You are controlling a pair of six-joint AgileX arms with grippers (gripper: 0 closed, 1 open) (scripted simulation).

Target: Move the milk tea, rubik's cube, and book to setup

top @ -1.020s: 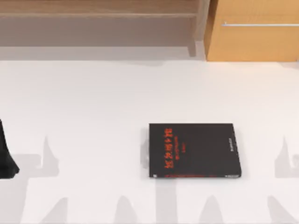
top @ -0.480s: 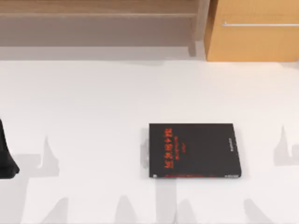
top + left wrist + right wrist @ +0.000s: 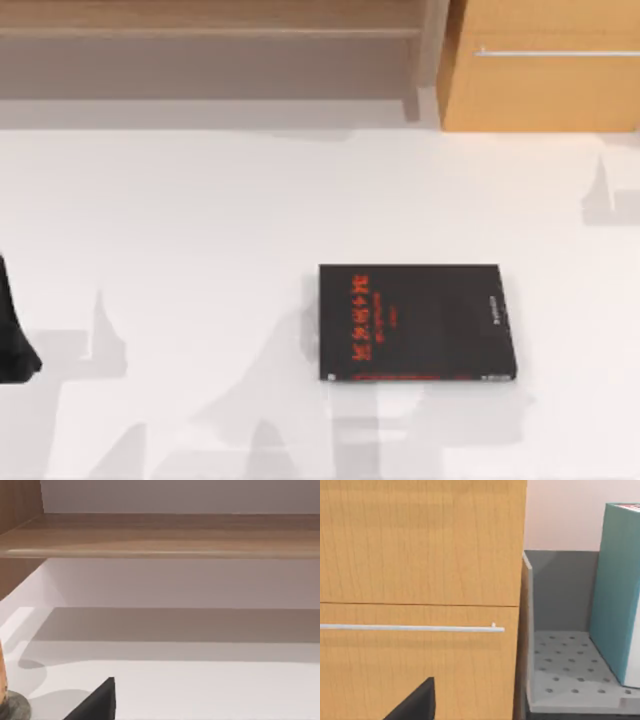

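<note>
Book (image 3: 418,322) lies flat on your table (image 3: 200,220), right of centre. Left arm (image 3: 15,335) at left edge. Jaws: cannot tell.

White table (image 3: 200,220), wooden shelf (image 3: 210,30) beside wooden drawer cabinet (image 3: 545,90)

Rendered office or study corner: my white table (image 3: 200,220) backs onto a wooden shelf (image 3: 210,30), drawer cabinet (image 3: 545,90), grey perforated bin (image 3: 565,670) beside it.
</note>
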